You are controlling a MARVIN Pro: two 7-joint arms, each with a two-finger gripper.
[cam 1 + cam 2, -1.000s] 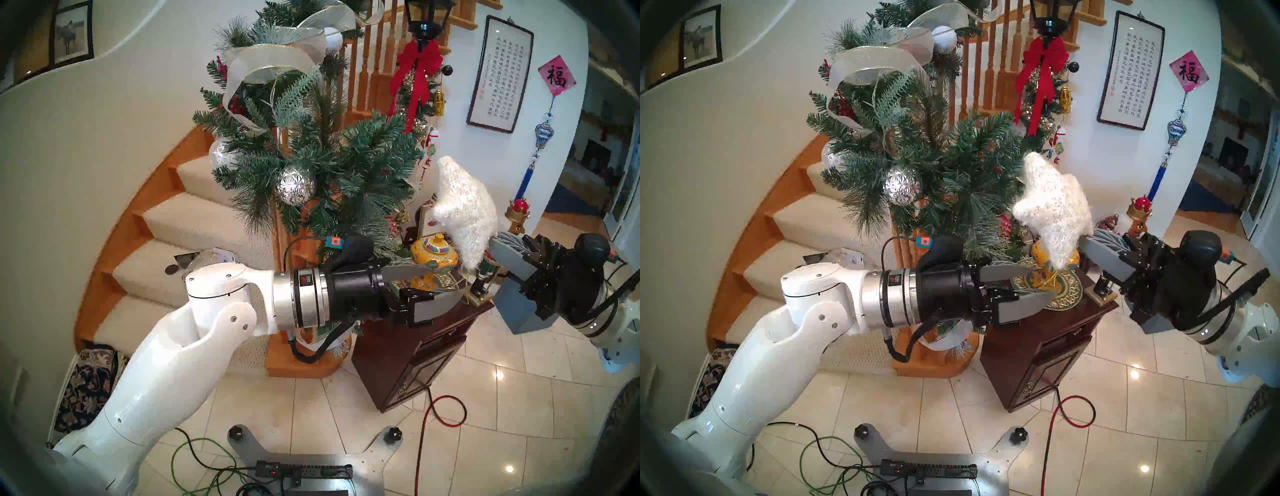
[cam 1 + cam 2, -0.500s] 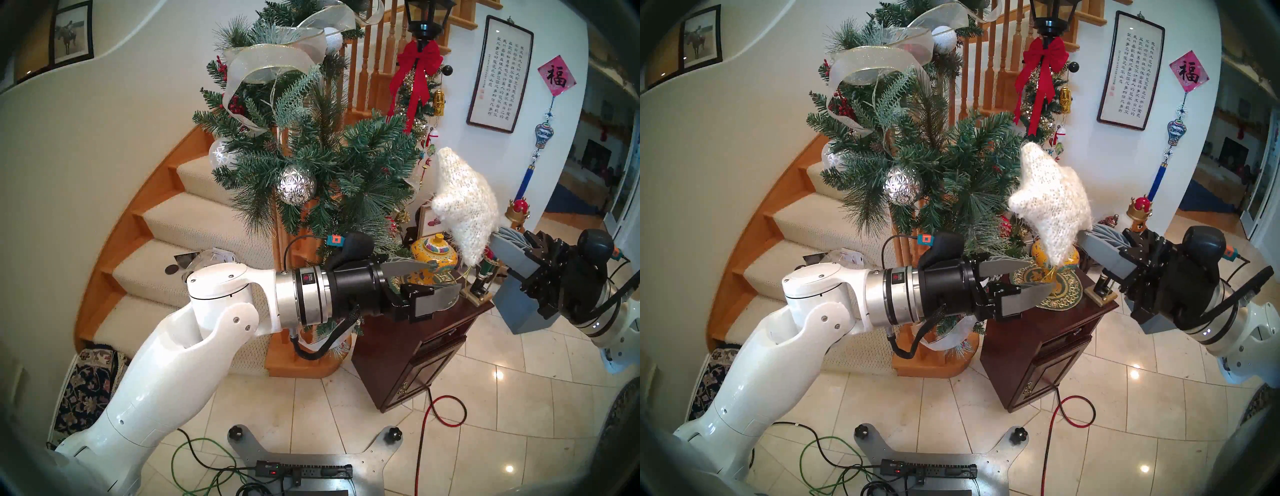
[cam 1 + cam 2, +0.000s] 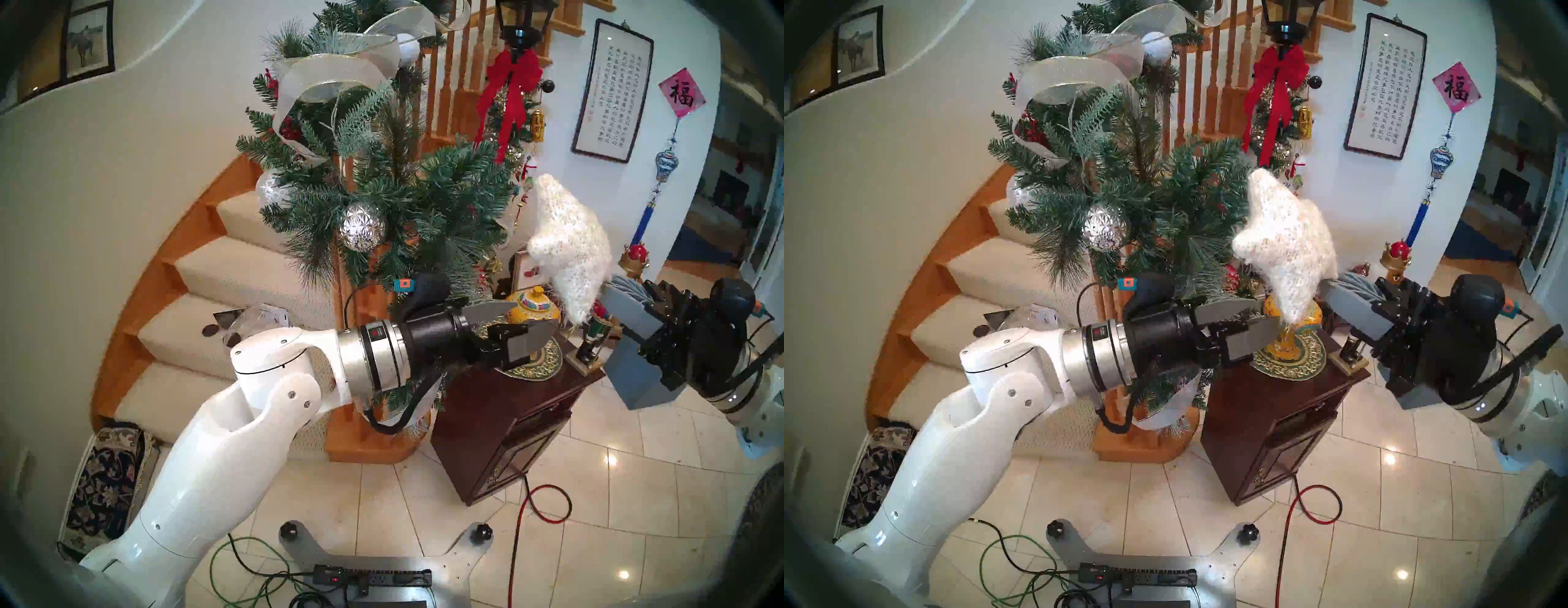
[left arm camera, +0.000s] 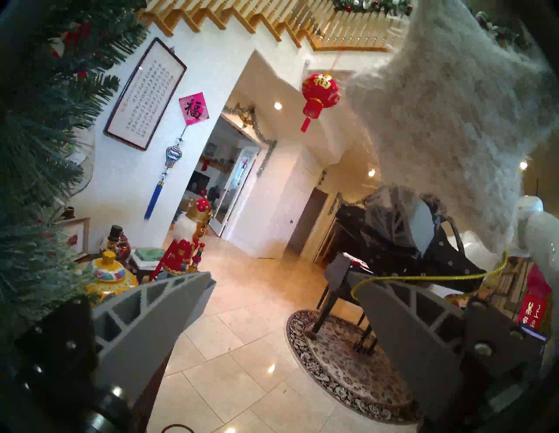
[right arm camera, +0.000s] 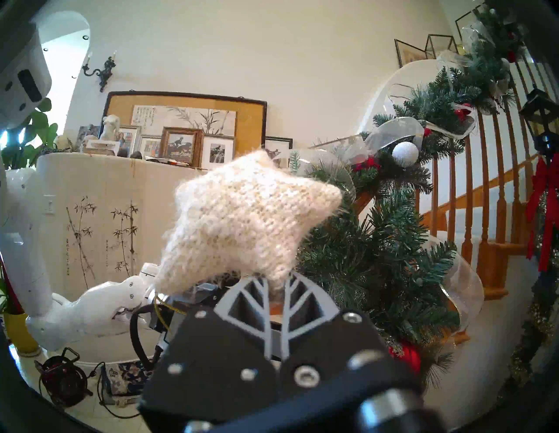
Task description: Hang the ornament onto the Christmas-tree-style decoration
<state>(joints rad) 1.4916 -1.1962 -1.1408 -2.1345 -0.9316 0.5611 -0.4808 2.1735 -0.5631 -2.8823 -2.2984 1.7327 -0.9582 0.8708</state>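
Observation:
The ornament (image 3: 568, 242) (image 3: 1289, 242) (image 5: 242, 217) is a fuzzy white star. My right gripper (image 3: 611, 297) (image 3: 1331, 293) (image 5: 276, 281) is shut on one of its points and holds it up just right of the Christmas-tree-style decoration (image 3: 382, 191) (image 3: 1144, 191) (image 5: 378, 242), a green pine garland on the stair rail. My left gripper (image 3: 536, 315) (image 3: 1272, 316) (image 4: 281, 281) stands open just below the star (image 4: 453, 121). The star's gold string loop (image 4: 423, 276) runs from its lower point to the tip of one left finger.
A dark wooden cabinet (image 3: 488, 403) stands under both grippers, bearing a yellow jar (image 3: 532, 308) and a nutcracker (image 3: 594, 335). A tinsel swag with a red bow (image 3: 513, 85) hangs behind. Carpeted stairs lie to the left, and cables (image 3: 526, 509) cross the tiled floor.
My left gripper has risen and tilted up toward the star's lower point, staying open. The right gripper has lifted the star slightly up and toward the garland.

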